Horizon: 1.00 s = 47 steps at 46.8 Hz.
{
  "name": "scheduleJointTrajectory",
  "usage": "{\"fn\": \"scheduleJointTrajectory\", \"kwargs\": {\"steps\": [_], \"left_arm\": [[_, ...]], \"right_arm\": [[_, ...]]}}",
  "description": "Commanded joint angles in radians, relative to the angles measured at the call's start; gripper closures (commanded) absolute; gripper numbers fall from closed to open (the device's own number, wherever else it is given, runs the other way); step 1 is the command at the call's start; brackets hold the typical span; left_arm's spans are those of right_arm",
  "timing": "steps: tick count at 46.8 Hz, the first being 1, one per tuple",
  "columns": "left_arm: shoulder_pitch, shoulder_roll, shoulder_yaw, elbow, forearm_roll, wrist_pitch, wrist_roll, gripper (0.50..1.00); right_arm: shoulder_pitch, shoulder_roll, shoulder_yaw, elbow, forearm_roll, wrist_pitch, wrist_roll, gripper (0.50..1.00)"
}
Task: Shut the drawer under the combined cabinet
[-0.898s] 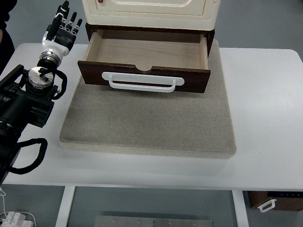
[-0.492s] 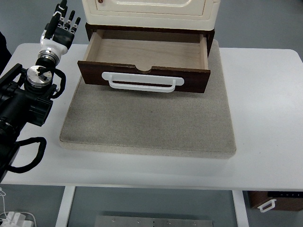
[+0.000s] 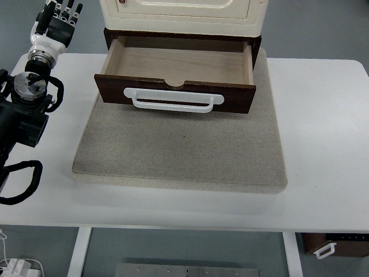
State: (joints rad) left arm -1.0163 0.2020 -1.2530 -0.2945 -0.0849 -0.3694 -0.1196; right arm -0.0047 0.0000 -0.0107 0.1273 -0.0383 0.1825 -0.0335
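Note:
The dark brown drawer (image 3: 176, 92) stands pulled out from under the cream cabinet (image 3: 184, 14), its wooden inside bare. A white handle (image 3: 173, 99) runs across its front. My left hand (image 3: 55, 20) hovers at the top left corner, well left of the drawer, fingers spread and holding nothing. Its black arm (image 3: 23, 112) comes in along the left edge. The right arm is out of sight.
Cabinet and drawer rest on a grey mat (image 3: 181, 147) on the white table (image 3: 323, 144). A dark box with a white handle (image 3: 331, 245) sits on the floor at the bottom right. A black cable loop (image 3: 23, 184) hangs by the left arm.
My left hand and arm have drawn back toward the upper left, farther from the drawer. The drawer has not moved.

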Motion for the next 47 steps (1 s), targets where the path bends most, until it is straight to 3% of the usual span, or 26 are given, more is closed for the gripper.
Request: {"fn": "scheduleJointTrajectory", "kwargs": {"steps": [1, 7, 18, 26, 34, 47], "left_arm": [[-0.025, 0.037, 0.0, -0.002, 0.001, -0.005, 0.0, 0.5], [-0.054, 0.085, 0.001, -0.049, 0.001, -0.036, 0.0, 0.5], [-0.097, 0.168, 0.004, -0.201, 0.013, -0.026, 0.0, 0.5], [-0.1, 0.231, 0.024, -0.356, 0.047, -0.02, 0.0, 0.5], [-0.093, 0.263, 0.053, -0.509, 0.076, 0.026, 0.0, 0.5], [-0.087, 0.278, 0.089, -0.692, 0.246, 0.03, 0.0, 0.5]], "right_arm": [[0.0, 0.0, 0.0, 0.0, 0.0, 0.0, 0.0, 0.548], [0.0, 0.0, 0.0, 0.0, 0.0, 0.0, 0.0, 0.548], [0.0, 0.0, 0.0, 0.0, 0.0, 0.002, 0.0, 0.548], [0.0, 0.0, 0.0, 0.0, 0.0, 0.0, 0.0, 0.548], [0.0, 0.0, 0.0, 0.0, 0.0, 0.0, 0.001, 0.548], [0.0, 0.0, 0.0, 0.0, 0.0, 0.0, 0.0, 0.548]]}}
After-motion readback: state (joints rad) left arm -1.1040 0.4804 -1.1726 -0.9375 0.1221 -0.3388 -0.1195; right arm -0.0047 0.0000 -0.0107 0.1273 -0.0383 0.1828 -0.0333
